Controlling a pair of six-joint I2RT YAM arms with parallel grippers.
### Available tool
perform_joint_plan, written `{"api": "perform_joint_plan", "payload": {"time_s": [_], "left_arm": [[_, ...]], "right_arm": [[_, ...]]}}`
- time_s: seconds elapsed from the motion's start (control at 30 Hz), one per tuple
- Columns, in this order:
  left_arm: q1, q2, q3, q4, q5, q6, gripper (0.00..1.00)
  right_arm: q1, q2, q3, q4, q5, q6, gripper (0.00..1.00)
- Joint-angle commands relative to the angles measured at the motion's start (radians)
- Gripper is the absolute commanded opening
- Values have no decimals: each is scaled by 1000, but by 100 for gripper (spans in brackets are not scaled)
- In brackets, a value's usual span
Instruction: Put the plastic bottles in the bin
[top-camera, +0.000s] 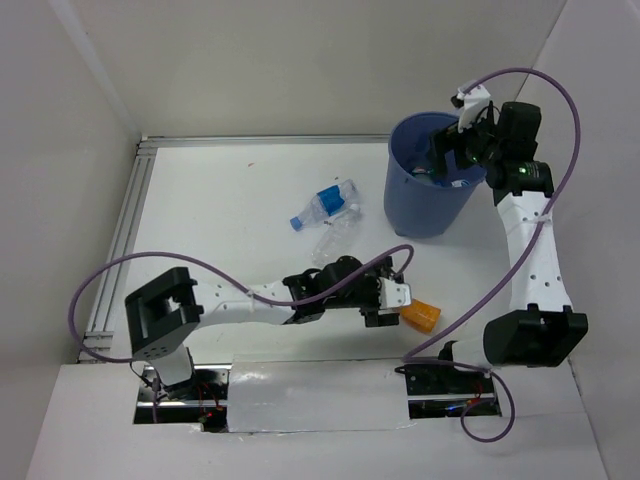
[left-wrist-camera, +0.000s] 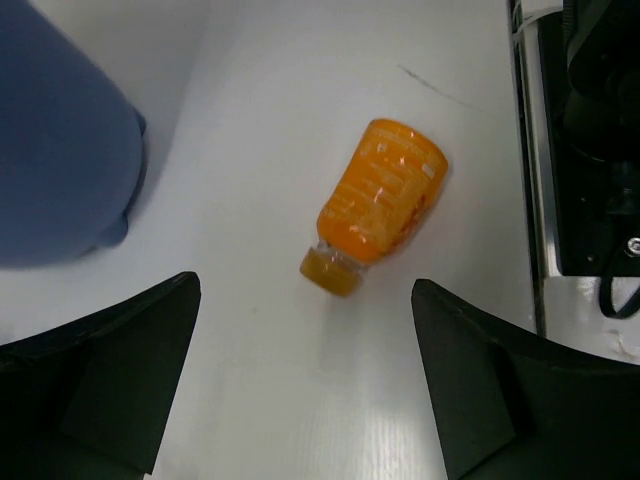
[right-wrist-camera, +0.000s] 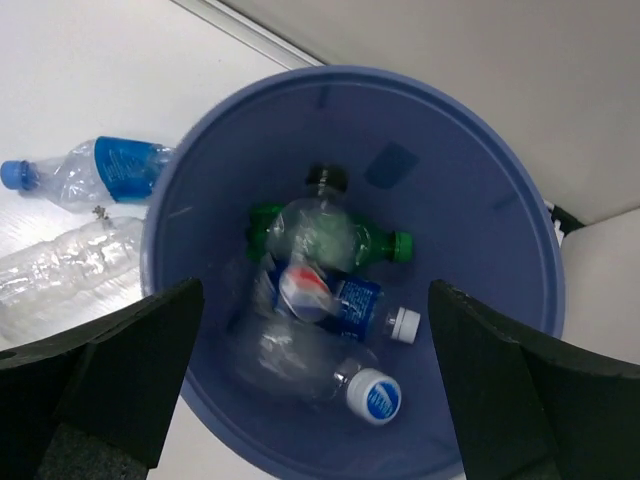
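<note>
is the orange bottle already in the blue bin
No, the orange bottle lies on its side on the table, outside the bin.

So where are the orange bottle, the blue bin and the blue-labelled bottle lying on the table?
orange bottle (left-wrist-camera: 382, 195), left wrist view, its body.
blue bin (top-camera: 425, 205), top view, outer wall.
blue-labelled bottle (top-camera: 328, 201), top view, its label.
</note>
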Motion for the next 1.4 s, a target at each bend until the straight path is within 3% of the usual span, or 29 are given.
{"api": "perform_joint_plan", "payload": {"time_s": [0.0, 0.27, 0.53, 0.73, 0.77, 0.83, 0.87, 0.9, 0.93, 1.03, 1.2, 1.27, 1.3, 1.37], "left_arm": [[-6, 93, 94, 107, 117, 159, 99], [-6, 300, 197, 69, 313, 352, 99], [3, 484, 303, 181, 263, 370, 99], [4, 576, 397, 149, 263, 359, 99], [4, 587, 407, 121, 272, 350, 97], [-6, 587, 417, 104, 263, 360, 80], [-6, 587, 417, 60, 263, 351, 70], [-6, 572, 417, 48, 263, 337, 47], [-6, 561, 417, 29, 263, 327, 39], [-6, 486, 375, -69, 263, 287, 26], [80, 293, 270, -155, 298, 89, 16], [143, 175, 214, -155, 298, 12, 16], [166, 139, 214, -164, 298, -46, 15], [227, 67, 229, -190, 298, -89, 13]], "right_arm": [[-67, -18, 48, -20, -85, 54, 100], [-224, -99, -55, -53, -197, 63, 100], [-337, -154, -165, -84, -279, 74, 100], [-338, -216, -234, -95, -279, 65, 100], [-347, -216, -245, -95, -288, 65, 100], [-347, -227, -256, -95, -297, 74, 100], [-347, -237, -268, -95, -297, 74, 100], [-347, -248, -268, -95, -297, 74, 100], [-347, -248, -279, -95, -297, 83, 100], [-365, -259, -291, -70, -297, 93, 100], [-429, -279, -337, 60, -201, 252, 100], [-451, -279, -337, 85, -240, 275, 84], [-463, -279, -337, 95, -277, 284, 70], [-509, -268, -337, 106, -343, 303, 33]]}}
